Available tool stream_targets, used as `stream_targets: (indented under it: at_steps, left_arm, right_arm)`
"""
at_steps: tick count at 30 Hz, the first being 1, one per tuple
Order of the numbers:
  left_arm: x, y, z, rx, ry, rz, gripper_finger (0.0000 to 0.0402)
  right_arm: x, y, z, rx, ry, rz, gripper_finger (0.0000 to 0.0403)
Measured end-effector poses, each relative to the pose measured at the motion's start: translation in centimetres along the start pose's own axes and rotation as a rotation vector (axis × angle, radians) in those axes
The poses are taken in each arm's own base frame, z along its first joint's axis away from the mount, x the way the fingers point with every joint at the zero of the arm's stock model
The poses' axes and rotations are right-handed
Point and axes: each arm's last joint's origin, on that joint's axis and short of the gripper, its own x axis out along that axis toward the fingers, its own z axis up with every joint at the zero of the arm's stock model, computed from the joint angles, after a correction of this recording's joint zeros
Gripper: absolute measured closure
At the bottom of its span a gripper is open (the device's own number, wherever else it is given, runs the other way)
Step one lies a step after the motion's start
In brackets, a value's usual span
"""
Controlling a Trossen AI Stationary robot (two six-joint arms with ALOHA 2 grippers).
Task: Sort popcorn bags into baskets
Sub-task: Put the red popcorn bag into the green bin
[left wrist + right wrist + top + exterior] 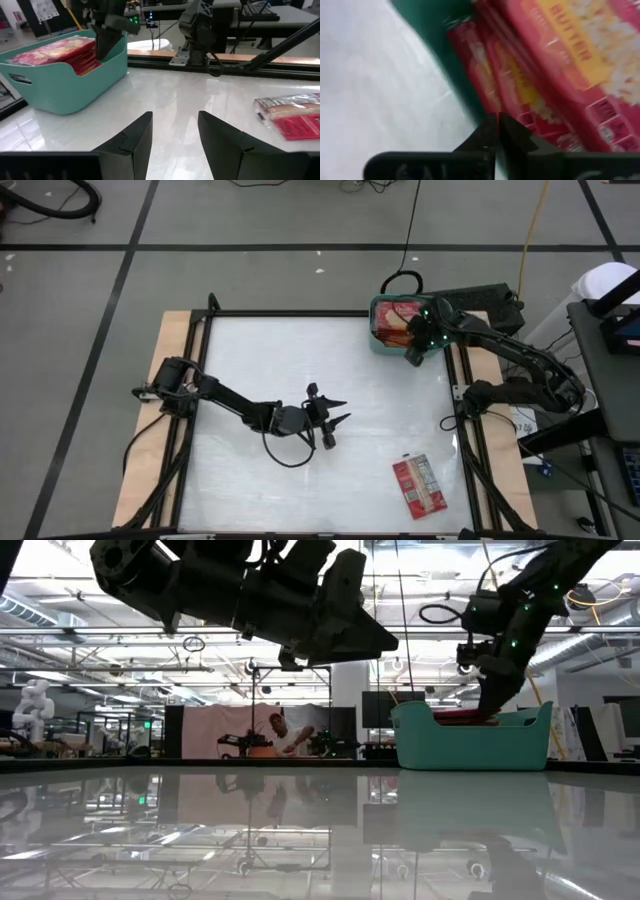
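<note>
Glossy white surface [300, 380]; open workshop behind. Right fingers [496, 131] shut, empty, over teal basket [470, 740] of popcorn bags [55, 50]; left fingers [135, 137] parted, one bag [420, 485] well apart.

I'm looking down on a glossy white table [300, 370] edged by a black frame, with pale wood showing along both sides. Two things rest directly on it. A teal-green tub [382, 340] sits in the far right corner, touching the frame there, with red popcorn bags [55, 50] stacked inside. A single red popcorn packet [419, 485] lies flat near the front right, grey-white printed panel up, well apart from the tub. The surface mirrors the room's ceiling lights.
</note>
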Motion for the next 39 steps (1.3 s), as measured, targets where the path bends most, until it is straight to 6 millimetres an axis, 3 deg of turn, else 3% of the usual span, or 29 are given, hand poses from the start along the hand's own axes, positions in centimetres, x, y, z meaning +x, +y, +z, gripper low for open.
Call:
stream_targets:
  at_steps: [17,22,28,39]
  left_arm:
    - [2.2,4.6,0.1,0.015,0.006,0.049,0.0240]
    - [2.6,5.7,0.1,0.021,0.010,0.031,0.0240]
    - [2.9,6.3,-0.1,0.019,0.030,0.018,0.0241]
    - [2.6,5.5,-0.3,-0.037,0.049,-0.003,0.0257]
  right_arm:
    - [0.3,-1.0,0.9,-0.042,-0.087,-0.255,0.0401]
    - [0.1,-0.8,1.0,-0.020,-0.118,-0.214,0.0401]
    - [-1.3,0.9,0.7,0.021,-0.162,-0.103,0.0401]
    - [-4.8,6.7,-1.2,0.032,-0.188,0.052,0.0401]
